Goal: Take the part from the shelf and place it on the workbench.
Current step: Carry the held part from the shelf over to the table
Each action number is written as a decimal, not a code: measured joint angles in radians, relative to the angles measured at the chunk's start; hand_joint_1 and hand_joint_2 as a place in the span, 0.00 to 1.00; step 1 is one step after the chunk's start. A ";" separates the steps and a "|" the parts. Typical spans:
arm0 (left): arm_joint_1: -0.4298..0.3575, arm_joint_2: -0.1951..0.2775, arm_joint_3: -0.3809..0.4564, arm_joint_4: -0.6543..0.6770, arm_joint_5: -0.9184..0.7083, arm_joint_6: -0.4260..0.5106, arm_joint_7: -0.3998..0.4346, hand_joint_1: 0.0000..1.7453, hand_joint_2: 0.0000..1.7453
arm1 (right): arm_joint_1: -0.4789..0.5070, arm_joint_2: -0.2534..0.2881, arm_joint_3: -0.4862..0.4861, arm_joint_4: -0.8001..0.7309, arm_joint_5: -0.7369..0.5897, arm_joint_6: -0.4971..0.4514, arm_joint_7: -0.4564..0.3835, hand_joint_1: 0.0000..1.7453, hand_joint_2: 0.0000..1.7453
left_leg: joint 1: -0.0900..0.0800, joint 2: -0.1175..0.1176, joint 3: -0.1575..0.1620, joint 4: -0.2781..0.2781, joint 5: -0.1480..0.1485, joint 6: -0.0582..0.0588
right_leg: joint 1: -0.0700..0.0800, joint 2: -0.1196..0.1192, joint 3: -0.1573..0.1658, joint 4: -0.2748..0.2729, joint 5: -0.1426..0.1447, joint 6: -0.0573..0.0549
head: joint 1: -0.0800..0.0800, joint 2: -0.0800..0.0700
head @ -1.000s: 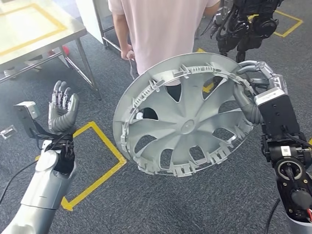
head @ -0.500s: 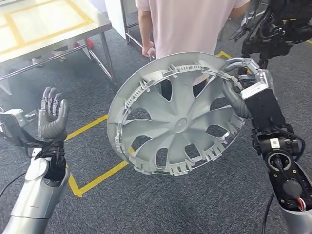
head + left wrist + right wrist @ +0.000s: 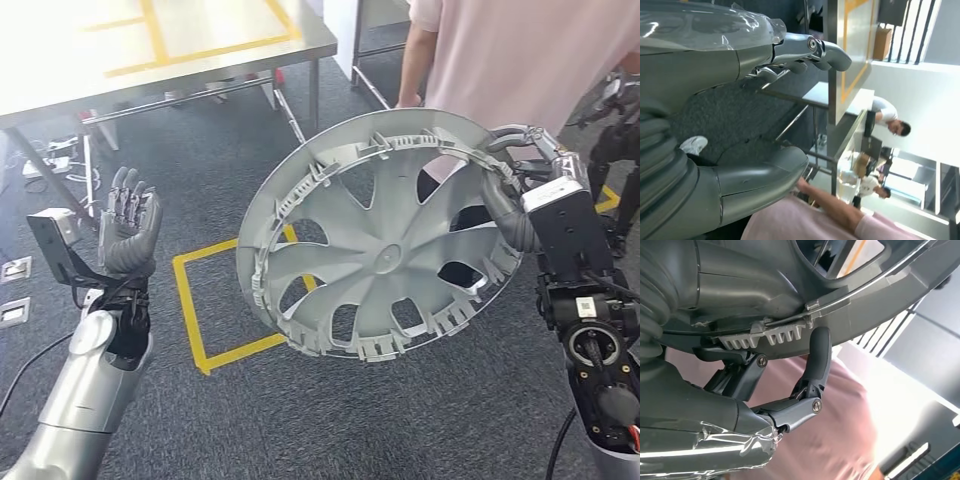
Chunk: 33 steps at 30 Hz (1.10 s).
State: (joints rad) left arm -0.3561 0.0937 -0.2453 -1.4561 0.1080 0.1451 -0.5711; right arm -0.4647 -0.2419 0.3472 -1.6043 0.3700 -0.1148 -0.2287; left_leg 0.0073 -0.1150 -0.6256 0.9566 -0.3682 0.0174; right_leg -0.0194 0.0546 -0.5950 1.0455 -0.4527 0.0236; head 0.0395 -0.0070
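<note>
One silver wheel cover (image 3: 377, 235) hangs gripped by its rim in the right hand (image 3: 521, 175), the left hand (image 3: 130, 222) raised open and empty beside it, while the whole view has swung so the workbench (image 3: 151, 45) now lies ahead, closer.

A silver-grey wheel cover (image 3: 377, 250) with spoke-shaped cut-outs is seen, gripped by a grey right hand (image 3: 521, 185) on a black wrist block. The left hand (image 3: 130, 225) is coloured grey, with darker fingers. The carpet floor (image 3: 423, 420) is dark grey, marked with yellow tape lines (image 3: 192, 320). The counter (image 3: 68, 60) is pale, outlined in yellow. A person's shirt (image 3: 521, 60) is pale pink.
</note>
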 joint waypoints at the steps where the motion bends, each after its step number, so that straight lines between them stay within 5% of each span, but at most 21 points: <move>1: 0.000 0.000 0.000 -0.001 0.000 0.000 0.000 0.00 1.00 | -0.001 0.000 0.000 0.001 0.000 0.000 -0.001 1.00 1.00 | 0.002 -0.013 -0.004 0.000 0.002 -0.004 | 0.000 0.020 0.020 -0.042 0.014 -0.003 | 0.000 0.000; 2: 0.001 0.001 0.000 -0.001 0.000 0.000 0.001 0.00 1.00 | -0.002 0.000 0.000 0.002 0.000 0.000 -0.001 1.00 1.00 | 0.005 -0.026 -0.009 0.000 0.005 -0.009 | 0.001 0.031 0.032 -0.063 0.016 -0.006 | 0.000 0.000; 4: 0.004 0.003 0.000 -0.002 0.000 0.000 0.002 0.00 1.00 | -0.004 0.001 0.001 0.003 0.000 0.000 -0.001 1.00 1.00 | 0.008 -0.049 -0.017 -0.003 0.012 -0.023 | 0.001 0.009 0.044 -0.079 0.013 -0.008 | 0.002 0.000; 5: 0.005 0.004 0.000 -0.003 0.000 0.000 0.002 0.00 1.00 | -0.005 0.001 0.001 0.003 0.000 0.000 -0.001 1.00 1.00 | 0.005 -0.039 -0.021 0.000 0.010 -0.028 | -0.001 -0.006 0.049 -0.088 0.015 -0.012 | 0.002 0.000; 8: -0.002 0.008 0.000 -0.005 0.000 0.000 0.001 0.00 1.00 | -0.008 0.003 0.001 0.003 0.000 0.000 -0.002 1.00 1.00 | -0.005 0.063 -0.079 0.116 -0.054 -0.041 | -0.005 -0.051 0.062 -0.110 0.021 -0.024 | -0.019 0.000; 11: 0.002 0.009 0.000 -0.005 0.000 0.000 0.001 0.00 1.00 | -0.005 0.003 0.002 0.005 0.000 0.001 -0.002 1.00 1.00 | 0.004 0.104 -0.163 0.281 -0.109 -0.051 | -0.003 -0.094 0.062 -0.110 0.019 -0.027 | -0.035 0.000; 12: 0.003 0.010 0.000 -0.005 0.000 0.000 0.002 0.00 1.00 | -0.004 0.003 0.002 0.006 0.000 0.001 -0.002 1.00 1.00 | 0.007 0.109 -0.159 0.275 -0.096 -0.053 | -0.004 -0.108 0.063 -0.109 0.018 -0.026 | -0.040 0.000; 14: 0.002 0.011 0.000 -0.005 0.000 0.000 0.002 0.00 1.00 | -0.004 0.003 0.003 0.006 0.000 0.001 -0.002 1.00 1.00 | 0.011 0.133 -0.092 0.152 -0.035 -0.056 | -0.005 -0.134 0.066 -0.106 0.013 -0.020 | -0.050 0.000; 17: -0.003 0.012 0.000 -0.007 0.000 0.001 0.002 0.00 1.00 | -0.007 0.003 0.002 0.006 0.000 0.001 -0.002 1.00 1.00 | 0.000 0.181 -0.010 0.002 0.006 -0.040 | 0.004 -0.165 0.070 -0.099 0.001 -0.002 | -0.059 0.000; 19: -0.002 0.013 0.000 -0.008 0.000 0.001 0.002 0.00 1.00 | -0.008 0.004 0.002 0.006 0.000 0.002 -0.002 1.00 1.00 | -0.003 0.160 -0.011 -0.002 0.003 -0.023 | 0.008 -0.185 0.076 -0.100 -0.004 0.007 | -0.054 0.000; 20: -0.001 0.014 0.000 -0.009 0.000 0.001 0.003 0.00 1.00 | -0.009 0.004 0.002 0.006 0.000 0.002 -0.001 1.00 1.00 | -0.001 0.149 -0.010 -0.003 0.002 -0.017 | 0.006 -0.183 0.077 -0.098 -0.011 0.013 | -0.050 0.000; 22: -0.003 0.014 0.000 -0.012 0.000 0.001 0.005 0.00 1.00 | -0.009 0.004 0.001 0.005 0.000 0.003 -0.001 1.00 1.00 | 0.006 0.126 -0.004 -0.007 0.003 -0.005 | 0.001 -0.137 0.059 -0.048 -0.048 0.021 | -0.042 0.000; 25: -0.006 0.012 0.000 -0.013 0.002 0.003 0.011 0.00 1.00 | -0.002 0.004 -0.002 0.004 0.000 0.004 0.000 1.00 1.00 | 0.005 0.091 -0.002 -0.007 0.003 0.006 | 0.001 -0.064 -0.040 0.160 -0.138 0.023 | -0.019 0.000; 27: -0.004 0.010 0.000 -0.013 0.004 0.006 0.016 0.00 1.00 | 0.006 0.004 -0.003 0.004 0.000 0.006 0.000 1.00 1.00 | 0.001 0.069 -0.001 -0.004 0.001 0.009 | 0.003 -0.058 -0.077 0.216 -0.133 0.019 | -0.009 0.000; 31: -0.004 0.008 0.000 -0.013 0.007 0.018 0.018 0.00 1.00 | 0.008 0.004 -0.007 0.003 -0.005 0.008 -0.002 1.00 1.00 | -0.003 0.037 0.002 0.002 -0.003 0.006 | 0.007 -0.041 0.009 -0.018 0.007 -0.004 | 0.002 0.000; 33: -0.002 0.008 0.000 -0.013 0.008 0.024 0.018 0.00 1.00 | 0.007 0.004 -0.009 0.003 -0.007 0.007 -0.003 1.00 1.00 | -0.005 0.031 -0.006 0.006 -0.003 -0.001 | 0.010 -0.031 0.032 -0.070 0.014 -0.010 | 0.005 0.000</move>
State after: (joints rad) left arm -0.3583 0.1021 -0.2453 -1.4695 0.1157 0.1690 -0.5530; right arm -0.4577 -0.2379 0.3385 -1.6011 0.3630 -0.1075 -0.2320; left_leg 0.0025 -0.0836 -0.6319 0.9625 -0.3708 0.0162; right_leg -0.0090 0.0232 -0.5628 0.9751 -0.4391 0.0133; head 0.0442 -0.0069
